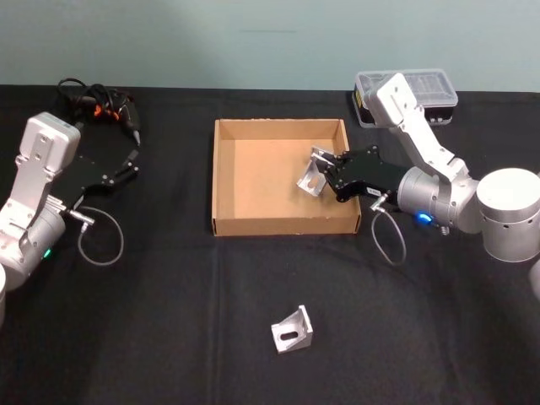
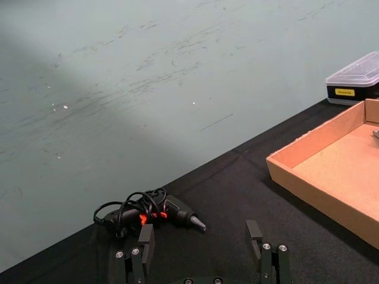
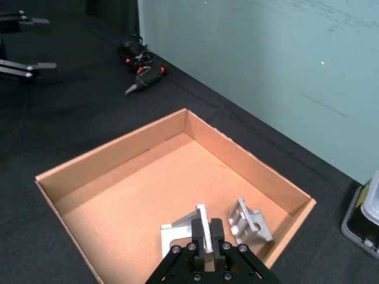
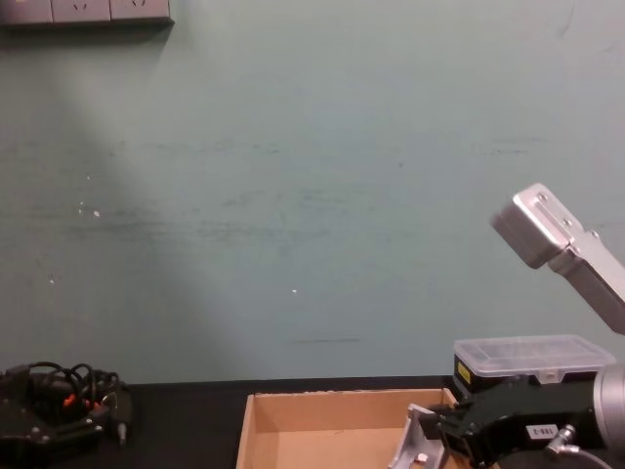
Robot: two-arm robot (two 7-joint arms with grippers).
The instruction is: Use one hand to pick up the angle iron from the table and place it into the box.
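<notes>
The black table carries the tan box, and the right gripper hangs over its right side, clamped on an angle iron. The left gripper sits parked at the far left with its fingers apart. If let go while tilted, the piece could strike the second bracket lying in the box and bounce.

The box sat mid-tabletop. One angle iron lay before it and a second angle iron lay inside near its right wall. A case stood behind-right, and a drill lay far back-left.
</notes>
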